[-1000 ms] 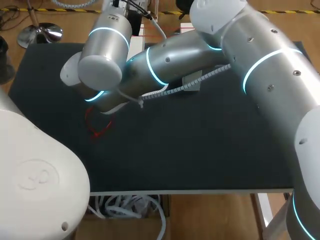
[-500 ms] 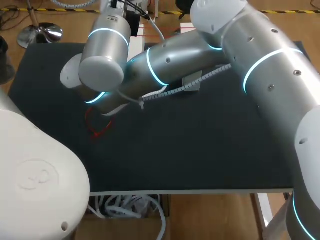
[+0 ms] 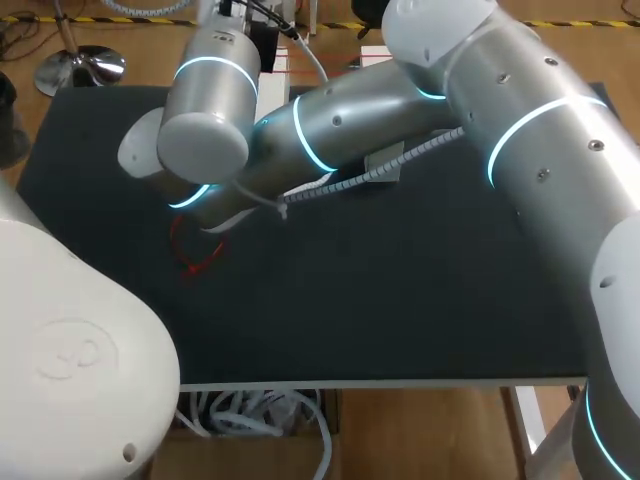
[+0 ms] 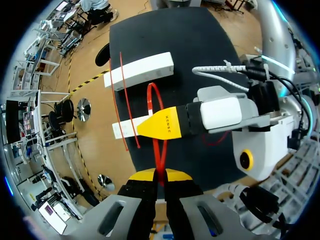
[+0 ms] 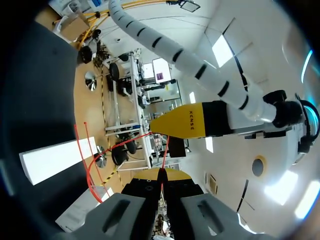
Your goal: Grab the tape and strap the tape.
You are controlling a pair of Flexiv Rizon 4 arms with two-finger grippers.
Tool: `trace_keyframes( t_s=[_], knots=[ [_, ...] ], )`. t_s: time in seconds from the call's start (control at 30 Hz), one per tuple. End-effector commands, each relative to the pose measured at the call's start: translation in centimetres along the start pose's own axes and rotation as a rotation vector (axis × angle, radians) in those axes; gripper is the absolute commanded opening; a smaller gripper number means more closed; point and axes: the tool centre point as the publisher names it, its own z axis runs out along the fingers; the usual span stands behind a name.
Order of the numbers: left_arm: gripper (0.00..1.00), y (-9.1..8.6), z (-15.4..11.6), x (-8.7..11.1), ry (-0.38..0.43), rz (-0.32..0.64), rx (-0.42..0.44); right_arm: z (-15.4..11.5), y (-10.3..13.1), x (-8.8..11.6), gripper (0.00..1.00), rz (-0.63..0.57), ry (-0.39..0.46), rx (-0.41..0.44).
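A: Status? Grab done?

B: Looks like it. L gripper (image 4: 159, 176) has its tips pinched together on the tape (image 4: 159, 152), w/ the red strand running right btwn them. R gripper (image 5: 162, 176) is the same: tips closed w/ a thin red strand caught btwn them.

A: Both on the one tape?

B: I'd say so. In L wrist view the tape leaves L's tips, passes R's yellow finger and makes a narrow loop. The far end of the loop is just beside the white blocks (image 4: 140, 71). Can't tell if the loop lies on the table (image 4: 200, 50) or hangs just over it.

A: Head view any help?

B: Not much. R arm (image 3: 520, 130) reaches past the middle and hides both grippers. Only a bit of red loop shows, on the table near its wrist.

A: Strapped yet?

B: Can't tell if the tail is through the head, too small to see. The loop is still long, so my guess is grab done, strapping partway at best. What's left: feed the tail if it's not in, then pull to cinch.

A: Anything else there?

B: Two more red strips (image 4: 128, 100) by the blocks, neither gripper on them.
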Motion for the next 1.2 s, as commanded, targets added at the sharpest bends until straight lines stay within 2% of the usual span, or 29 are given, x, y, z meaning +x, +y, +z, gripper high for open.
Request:
trace_keyframes(
  t_s=[0.03, 1.2],
  knots=[
    [0.0, -0.1, -0.1, -0.1, 0.003, -0.001, -0.003, -0.1, 0.1, -0.1, 0.0, -0.002, 0.015, 0.001],
    [0.0, -0.1, -0.1, -0.1, 0.003, -0.001, -0.003, -0.1, 2.0, 0.1, 0.0, -0.005, 0.043, -0.058]
  ],
)
